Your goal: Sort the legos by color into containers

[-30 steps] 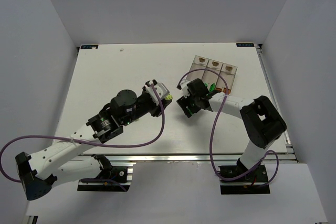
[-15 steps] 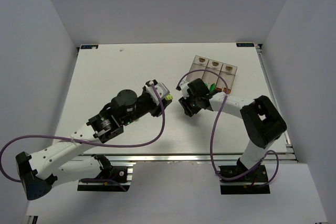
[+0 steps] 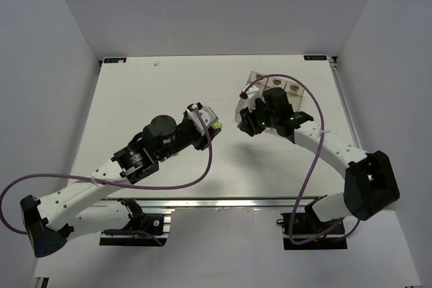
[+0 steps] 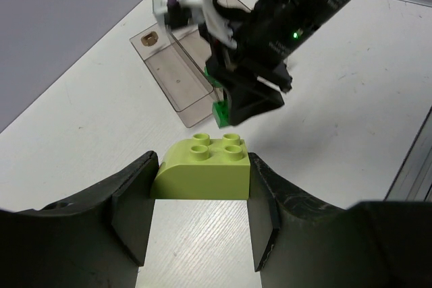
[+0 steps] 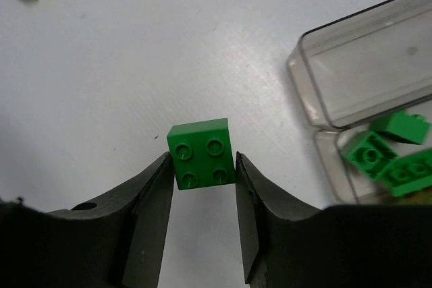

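Right gripper pinches green brick near edge of bins; left gripper pinches lime brick over open table

white tabletop boxed in by plain white walls. aluminium rail along near edge. blue tag far-left corner, second tag far-right. small speck near far edge.

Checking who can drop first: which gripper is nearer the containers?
Right. The right gripper, shut on a dark green lego, is just beside the containers' near end; the left gripper, holding a yellow-green lego, sits farther off to their left.
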You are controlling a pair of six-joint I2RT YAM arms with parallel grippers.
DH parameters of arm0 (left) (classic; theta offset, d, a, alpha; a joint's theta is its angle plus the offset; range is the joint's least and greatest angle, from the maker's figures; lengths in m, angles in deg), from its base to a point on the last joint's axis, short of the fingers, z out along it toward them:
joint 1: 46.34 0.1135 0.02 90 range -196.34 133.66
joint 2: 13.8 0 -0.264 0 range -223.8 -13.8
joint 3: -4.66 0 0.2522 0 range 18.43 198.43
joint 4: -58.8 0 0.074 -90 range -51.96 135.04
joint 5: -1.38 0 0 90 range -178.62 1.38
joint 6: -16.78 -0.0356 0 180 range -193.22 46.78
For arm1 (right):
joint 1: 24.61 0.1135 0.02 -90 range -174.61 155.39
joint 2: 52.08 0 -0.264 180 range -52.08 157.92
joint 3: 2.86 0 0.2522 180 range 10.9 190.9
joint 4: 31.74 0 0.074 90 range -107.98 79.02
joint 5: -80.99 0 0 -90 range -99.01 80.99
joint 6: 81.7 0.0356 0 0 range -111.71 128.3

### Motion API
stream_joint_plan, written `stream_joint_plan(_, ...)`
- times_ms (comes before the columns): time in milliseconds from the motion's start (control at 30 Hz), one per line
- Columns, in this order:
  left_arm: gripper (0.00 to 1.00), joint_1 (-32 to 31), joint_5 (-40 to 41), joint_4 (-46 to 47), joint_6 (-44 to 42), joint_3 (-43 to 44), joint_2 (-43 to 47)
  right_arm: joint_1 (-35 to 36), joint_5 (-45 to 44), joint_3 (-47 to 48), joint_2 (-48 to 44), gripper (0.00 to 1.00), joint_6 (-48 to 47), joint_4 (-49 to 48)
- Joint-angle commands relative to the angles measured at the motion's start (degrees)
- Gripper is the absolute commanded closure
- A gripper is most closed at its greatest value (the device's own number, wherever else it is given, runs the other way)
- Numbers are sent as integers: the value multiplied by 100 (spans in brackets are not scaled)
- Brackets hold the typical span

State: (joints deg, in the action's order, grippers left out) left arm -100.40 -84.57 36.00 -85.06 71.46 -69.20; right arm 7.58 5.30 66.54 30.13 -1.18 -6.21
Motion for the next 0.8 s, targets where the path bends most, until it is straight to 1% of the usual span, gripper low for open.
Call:
stream_joint_plan(0, 91, 36, -36, 16, -12, -21, 99, -229, -145, -140, -276, 92, 86, -376)
stream_joint_plan(67, 90, 27, -36, 7, -12, -30, 108, -318, -497, -193, -311, 95, 156, -613)
stream_joint_plan(100, 90, 36, -45, 16, -12, -21, 99, -422, -777, -246, -294, 95, 191, -684)
stream_joint_plan(167, 90, 36, -63, 7, -12, -21, 82, -537, -1016, -264, -206, 96, 244, -868)
stream_joint_plan(200, 90, 36, -71, 7, -20, -13, 73, -555, -1261, -273, -171, 96, 262, -922)
stream_joint_plan(267, 90, 36, -89, -1, -12, -13, 55, -582, -1412, -281, -92, 96, 262, -1027)
stream_joint_plan(300, 90, 36, -89, -10, -20, -13, 47, -582, -1700, -290, -57, 95, 262, -1115)
stream_joint_plan(367, 90, 36, -107, -1, -21, -21, 20, -599, -1913, -282, 22, 95, 262, -1115)
stream_joint_plan(400, 91, 27, -107, -10, -21, -21, 20, -617, -2105, -290, 40, 95, 271, -1324)
stream_joint_plan(533, 90, 36, -124, -10, -21, -21, -24, -696, -2204, -325, 189, 92, 297, -1397)
stream_joint_plan(633, 90, 36, -142, -19, -21, -13, -41, -731, -2248, -317, 295, 87, 323, -1397)
stream_joint_plan(767, 90, 27, -159, -19, -20, -21, -50, -810, -2336, -325, 383, 85, 341, -1475)
